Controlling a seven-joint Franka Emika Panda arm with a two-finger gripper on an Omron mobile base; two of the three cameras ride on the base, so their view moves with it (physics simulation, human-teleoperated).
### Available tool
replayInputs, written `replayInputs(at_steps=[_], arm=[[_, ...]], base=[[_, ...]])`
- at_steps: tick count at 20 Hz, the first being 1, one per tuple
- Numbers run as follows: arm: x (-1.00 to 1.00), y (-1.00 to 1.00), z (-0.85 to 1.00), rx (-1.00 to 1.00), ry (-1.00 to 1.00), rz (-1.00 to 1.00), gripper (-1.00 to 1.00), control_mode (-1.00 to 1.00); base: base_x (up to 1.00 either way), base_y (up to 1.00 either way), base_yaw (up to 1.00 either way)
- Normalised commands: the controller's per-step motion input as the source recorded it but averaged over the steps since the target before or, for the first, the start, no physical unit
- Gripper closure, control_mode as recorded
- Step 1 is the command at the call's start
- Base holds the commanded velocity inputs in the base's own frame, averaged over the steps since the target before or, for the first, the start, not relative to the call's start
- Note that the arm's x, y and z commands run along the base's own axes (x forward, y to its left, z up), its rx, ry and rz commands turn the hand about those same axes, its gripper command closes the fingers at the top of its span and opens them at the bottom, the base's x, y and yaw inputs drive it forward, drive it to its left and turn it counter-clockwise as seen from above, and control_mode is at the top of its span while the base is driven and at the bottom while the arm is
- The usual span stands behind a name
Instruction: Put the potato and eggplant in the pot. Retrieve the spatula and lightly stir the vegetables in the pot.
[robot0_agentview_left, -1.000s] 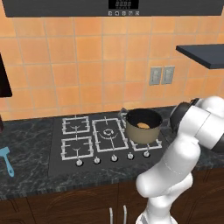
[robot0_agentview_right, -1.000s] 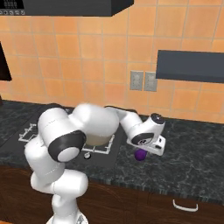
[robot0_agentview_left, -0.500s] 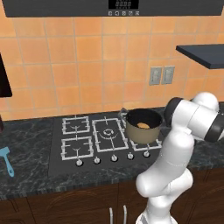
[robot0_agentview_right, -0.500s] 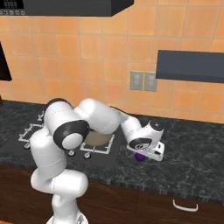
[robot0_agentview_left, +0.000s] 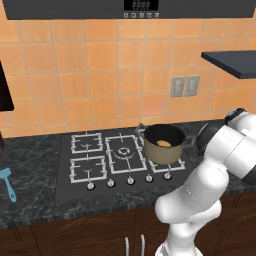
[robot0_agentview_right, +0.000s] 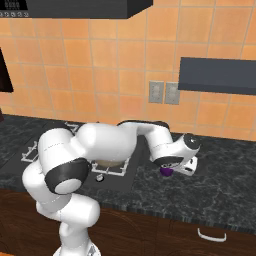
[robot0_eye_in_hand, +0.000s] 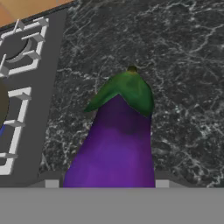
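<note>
While lying flat, eggplant (green cap far end), lengthwise from camera

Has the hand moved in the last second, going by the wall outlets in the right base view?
Yes. The hand has dropped lower and away from the outlets, holding the eggplant just off the counter.

The white arm rises from its base, bends at a dark joint and reaches forward and to its right, low over the counter. In the right base view the forearm stretches across, the wrist turns down, and the gripper sits just above the surface, its hand angled downward. In the left base view the upper arm and elbow show as a large white bulk at right. The jaws are on either side of the eggplant.
</note>
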Motion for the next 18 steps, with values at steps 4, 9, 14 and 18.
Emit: replayInputs(at_steps=[4, 9, 14, 18], arm=[[0.00, 0.03, 1.00, -0.02, -0.16, 0.00, 1.00, -1.00], [0.00, 0.21, 1.00, -0.09, -0.05, 0.00, 1.00, -1.00], [0.01, 0.53, 1.00, -0.11, 0.01, 0.02, 1.00, -1.00], [0.21, 0.97, 0.72, -0.02, 0.12, 0.08, 1.00, -1.00]], base=[[0.00, 0.00, 0.00], [0.00, 0.00, 0.00], [0.00, 0.00, 0.00], [0.00, 0.00, 0.00]])
